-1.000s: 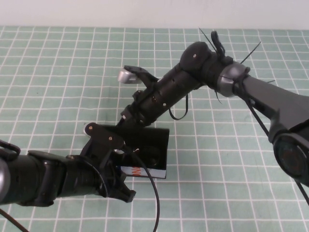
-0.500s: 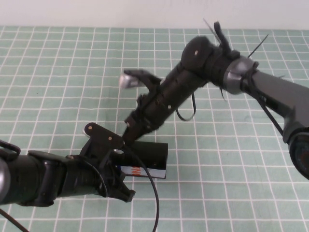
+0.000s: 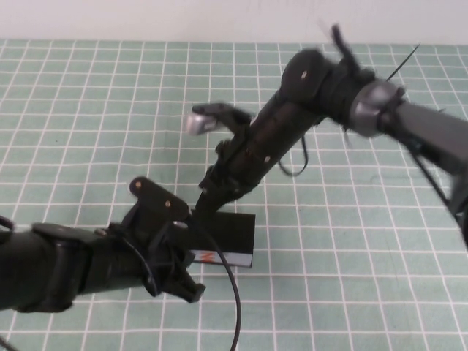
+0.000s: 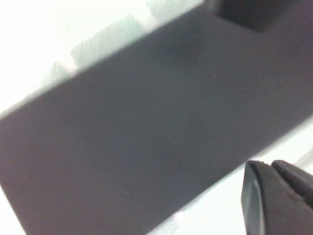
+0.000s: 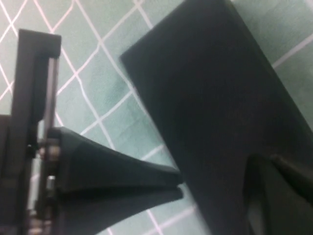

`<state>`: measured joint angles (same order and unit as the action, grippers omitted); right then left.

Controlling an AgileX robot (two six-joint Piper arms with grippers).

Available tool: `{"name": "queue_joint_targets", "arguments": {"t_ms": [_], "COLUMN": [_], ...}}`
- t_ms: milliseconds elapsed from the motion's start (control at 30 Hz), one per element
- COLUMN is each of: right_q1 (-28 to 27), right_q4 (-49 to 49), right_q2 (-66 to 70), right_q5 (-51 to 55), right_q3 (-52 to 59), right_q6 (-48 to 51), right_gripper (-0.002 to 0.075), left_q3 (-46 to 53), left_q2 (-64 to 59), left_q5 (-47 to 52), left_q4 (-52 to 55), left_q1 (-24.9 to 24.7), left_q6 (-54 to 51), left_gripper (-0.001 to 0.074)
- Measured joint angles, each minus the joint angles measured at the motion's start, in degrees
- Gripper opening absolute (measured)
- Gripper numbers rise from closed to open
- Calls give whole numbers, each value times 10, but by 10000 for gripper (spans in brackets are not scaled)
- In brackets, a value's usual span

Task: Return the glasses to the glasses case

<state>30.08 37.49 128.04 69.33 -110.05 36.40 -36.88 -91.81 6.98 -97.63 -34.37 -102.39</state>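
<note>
R gripper [image 3: 207, 203] is sitting w/ its two fingers pressed together, gripping nothing, tips lifted clear above the back-left edge of the glasses case [image 3: 232, 232]. L gripper [image 3: 178, 256] is crowding the case's front-left end; it's clenched on nothing. Case is lying flat on the green grid mat [image 3: 88, 110], flap looking down. The glasses aren't showing anywhere, prob. inside. Judging the closure as finished: R and L should be lifting and moving away from the case.
</note>
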Motion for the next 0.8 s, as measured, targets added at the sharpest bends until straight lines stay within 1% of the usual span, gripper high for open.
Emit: {"name": "queue_joint_targets", "arguments": {"t_ms": [100,233,333,367,433,500,567,633,700,800], "right_q1": [-1,-12,-19,-18,-18,-18,-18,-15,-6,8], "right_q4": [-31,-53,-56,-55,-46,-33,-24,-22,-26,-51], "right_q2": [-45,-116,-177,-196,-230,-265,-293,-318,-344,-377], "right_q5": [1,0,-5,-6,-3,8,14,18,18,22], "right_q3": [1,1,1,1,1,1,1,4,20,66], "right_q6": [2,2,2,2,2,3,3,3,3,-5], "right_gripper": [-11,-11,-11,-11,-11,-11,-11,-11,-11,-11], "left_q3": [0,0,0,0,0,0,0,0,-3,-30], "left_q2": [52,139,214,236,264,278,281,282,286,301], "left_q5": [27,96,197,245,347,443,501,522,521,514], "left_q4": [17,50,98,120,171,244,333,416,504,602], "left_q1": [0,0,0,0,0,-1,-4,-4,2,30], "left_q6": [-27,-62,-62,-51,-17,40,105,183,260,347], "left_gripper": [-2,-2,-2,-2,-2,-2,-2,-2,-2,-2]}}
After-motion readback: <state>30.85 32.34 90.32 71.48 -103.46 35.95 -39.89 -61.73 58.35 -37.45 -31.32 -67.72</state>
